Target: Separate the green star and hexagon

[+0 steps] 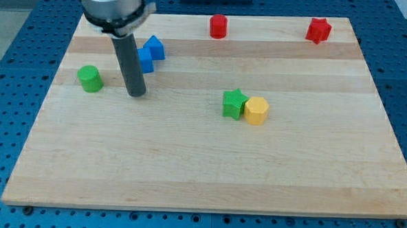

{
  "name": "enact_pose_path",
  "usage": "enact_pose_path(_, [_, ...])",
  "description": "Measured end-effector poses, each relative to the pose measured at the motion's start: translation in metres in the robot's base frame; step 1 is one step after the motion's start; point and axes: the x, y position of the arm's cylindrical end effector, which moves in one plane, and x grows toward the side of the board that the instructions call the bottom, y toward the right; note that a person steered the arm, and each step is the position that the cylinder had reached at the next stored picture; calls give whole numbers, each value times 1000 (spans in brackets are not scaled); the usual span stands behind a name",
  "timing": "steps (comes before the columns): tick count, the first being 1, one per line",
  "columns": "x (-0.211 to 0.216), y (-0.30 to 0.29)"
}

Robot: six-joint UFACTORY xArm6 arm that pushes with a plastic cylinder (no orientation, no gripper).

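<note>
A green star (234, 103) lies near the middle of the wooden board (187, 175), touching a yellow hexagon (256, 111) on its right side. My tip (136, 94) rests on the board well to the left of the pair, between a green cylinder (90, 79) and two blue blocks. The rod rises from the tip to the arm's grey housing at the view's top left.
Two blue blocks sit together just right of the rod: one (153, 47) higher, one (144, 59) lower and partly hidden by the rod. A red cylinder (218, 26) and a red star (318, 30) sit along the board's top edge.
</note>
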Motion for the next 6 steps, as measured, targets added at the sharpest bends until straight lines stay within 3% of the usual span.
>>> enact_pose_path(1, [18,30])
enact_pose_path(3, [19,129])
enact_pose_path(6, [22,222])
